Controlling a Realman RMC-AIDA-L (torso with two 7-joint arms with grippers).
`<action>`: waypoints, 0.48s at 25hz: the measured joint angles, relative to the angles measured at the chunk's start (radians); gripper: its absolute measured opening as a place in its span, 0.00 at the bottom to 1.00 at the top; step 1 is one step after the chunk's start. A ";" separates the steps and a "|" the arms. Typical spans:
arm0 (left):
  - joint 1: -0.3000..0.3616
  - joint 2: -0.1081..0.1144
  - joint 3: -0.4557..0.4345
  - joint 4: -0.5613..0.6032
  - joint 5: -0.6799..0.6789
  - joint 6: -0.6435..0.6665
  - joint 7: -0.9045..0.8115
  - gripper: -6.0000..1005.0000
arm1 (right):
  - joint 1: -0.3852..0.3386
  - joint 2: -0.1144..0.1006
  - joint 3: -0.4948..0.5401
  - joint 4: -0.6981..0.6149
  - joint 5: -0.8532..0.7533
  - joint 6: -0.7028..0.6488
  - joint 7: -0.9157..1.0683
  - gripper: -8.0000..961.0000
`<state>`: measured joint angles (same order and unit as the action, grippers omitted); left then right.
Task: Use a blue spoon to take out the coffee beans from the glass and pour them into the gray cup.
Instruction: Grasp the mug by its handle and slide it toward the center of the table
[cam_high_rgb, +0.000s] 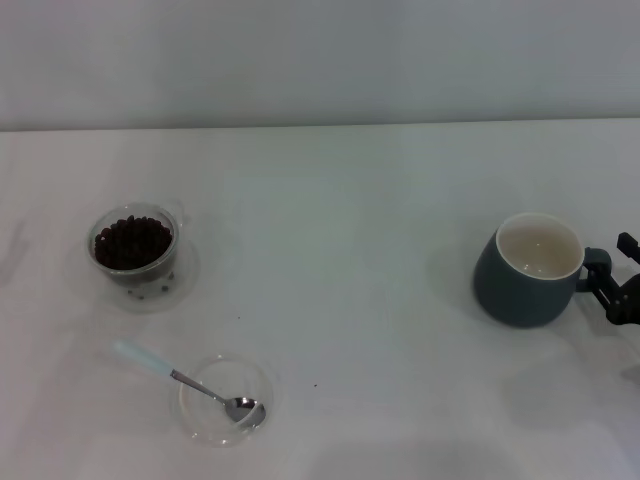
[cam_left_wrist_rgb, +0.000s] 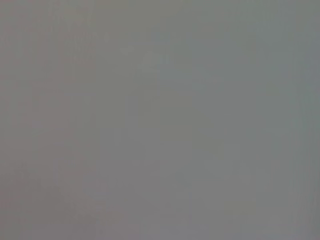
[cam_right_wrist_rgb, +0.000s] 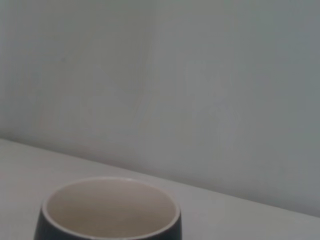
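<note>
White worktop (cam_high_rgb: 380, 200). Far left of the gray cup (cam_high_rgb: 528, 270): the glass (cam_high_rgb: 134, 245) holding coffee beans (cam_high_rgb: 132, 241); nearer, the blue spoon (cam_high_rgb: 185, 380) resting in a clear dish (cam_high_rgb: 225, 400). Right gripper (cam_high_rgb: 612, 290) at the cup's handle, fingers partly open, whether closing indiscernible.

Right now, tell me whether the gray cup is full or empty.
Empty: the gray cup shows only its bare cream inside, no coffee beans in it.

The glass (cam_high_rgb: 134, 246) stands far left, the blue spoon (cam_high_rgb: 190, 381) before it, the gray cup (cam_high_rgb: 530, 269) far right.
</note>
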<state>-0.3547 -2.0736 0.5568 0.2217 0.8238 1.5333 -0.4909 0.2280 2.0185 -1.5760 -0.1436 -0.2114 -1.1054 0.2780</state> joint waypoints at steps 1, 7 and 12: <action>0.000 0.000 0.000 0.005 0.000 0.000 0.000 0.87 | 0.002 0.001 -0.001 0.000 0.007 0.002 0.001 0.55; 0.007 -0.002 0.000 0.018 0.000 0.005 0.000 0.87 | 0.010 0.003 -0.010 -0.002 0.023 0.009 0.010 0.50; 0.011 0.000 0.000 0.018 -0.004 0.006 0.000 0.87 | 0.018 0.003 -0.012 -0.016 0.020 0.034 0.020 0.51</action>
<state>-0.3437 -2.0738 0.5568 0.2398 0.8197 1.5391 -0.4909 0.2457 2.0218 -1.5877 -0.1600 -0.1913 -1.0715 0.2979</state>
